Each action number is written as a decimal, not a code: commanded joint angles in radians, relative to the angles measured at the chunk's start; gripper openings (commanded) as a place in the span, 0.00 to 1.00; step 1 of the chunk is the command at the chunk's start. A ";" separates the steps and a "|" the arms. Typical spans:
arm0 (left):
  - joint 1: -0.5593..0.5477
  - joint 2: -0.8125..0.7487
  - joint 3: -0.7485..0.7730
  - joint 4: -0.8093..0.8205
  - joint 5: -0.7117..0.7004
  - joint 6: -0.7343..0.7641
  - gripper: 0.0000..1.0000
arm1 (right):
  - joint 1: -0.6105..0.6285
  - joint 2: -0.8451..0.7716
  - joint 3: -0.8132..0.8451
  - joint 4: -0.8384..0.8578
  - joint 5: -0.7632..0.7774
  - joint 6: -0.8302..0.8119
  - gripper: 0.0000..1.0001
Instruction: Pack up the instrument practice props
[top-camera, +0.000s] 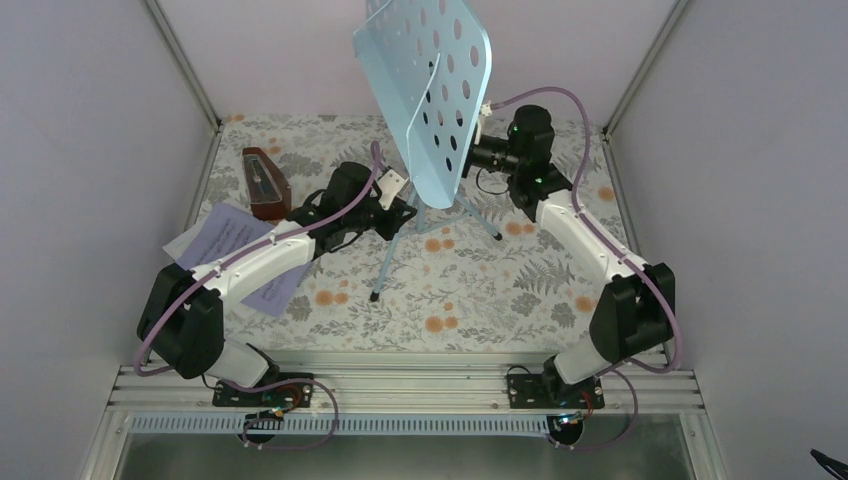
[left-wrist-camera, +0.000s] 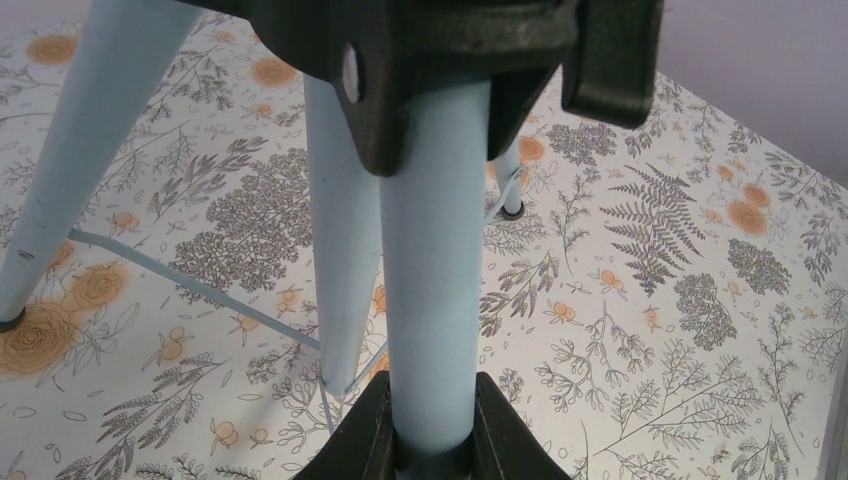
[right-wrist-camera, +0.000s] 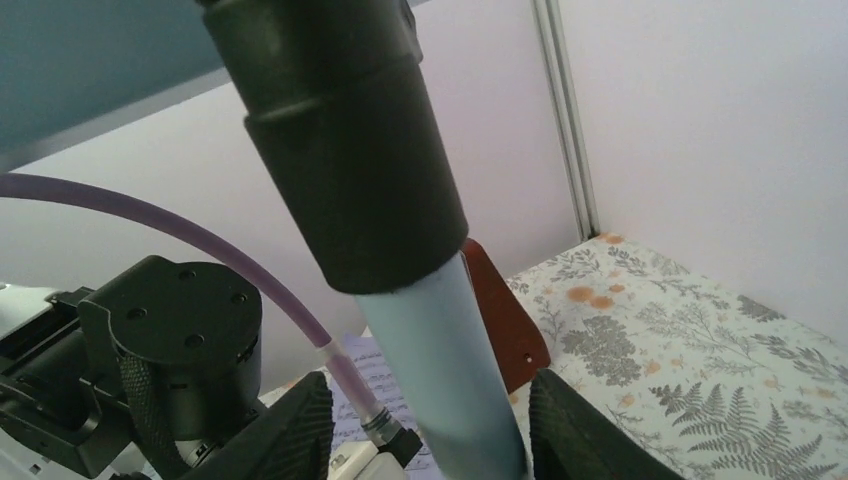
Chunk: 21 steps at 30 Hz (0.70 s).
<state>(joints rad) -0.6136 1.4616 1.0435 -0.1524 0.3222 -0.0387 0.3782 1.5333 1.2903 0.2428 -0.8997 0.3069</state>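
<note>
**Pale-blue stand gripped at a leg; fold-down not yet done**

1. Music stand (top-camera: 430, 90): upright on the floral cloth (top-camera: 480, 290). The tripod legs are spread below both pincers and the perforated desk is tilted above them.

2. Left pincer (left-wrist-camera: 430, 440): clamped on one of the stand's legs, close to the black leg collar. Both fingers touch the tube.

3. Right pincer (right-wrist-camera: 430, 430): straddles the upper pole just beneath the black sleeve. The jaws stand apart with a gap showing on one side, so it grips nothing.

4. Sheet-music pages (top-camera: 225, 235): flat on the cloth, outboard of the left pincer and partly under that arm.

5. Metronome (top-camera: 265, 185): upright, to the outer side of the left pincer and well apart from it.

Assessment: the step in hand appears to be collapsing the stand, with the left pincer acting as the steadying hold. Pages and metronome are untouched, so the task looks to be at an early stage. No container is in view.

Next move, as judged: the right pincer needs to close squarely on the sleeve or pole before any sliding or loosening. The left clamp must hold firm, since the tall desk would make the stand prone to tipping.
</note>
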 joint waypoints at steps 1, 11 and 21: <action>-0.002 -0.011 0.013 -0.026 -0.022 0.012 0.02 | -0.002 0.015 0.065 -0.015 -0.078 -0.076 0.43; -0.002 -0.007 0.014 -0.028 -0.023 0.012 0.02 | -0.002 0.053 0.125 -0.014 -0.096 -0.092 0.20; -0.002 -0.037 0.017 0.019 -0.025 -0.023 0.02 | -0.001 0.010 0.078 -0.005 -0.120 -0.104 0.04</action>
<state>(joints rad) -0.6136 1.4555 1.0435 -0.1543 0.3141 -0.0402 0.3668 1.5852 1.3815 0.2420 -0.9596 0.0929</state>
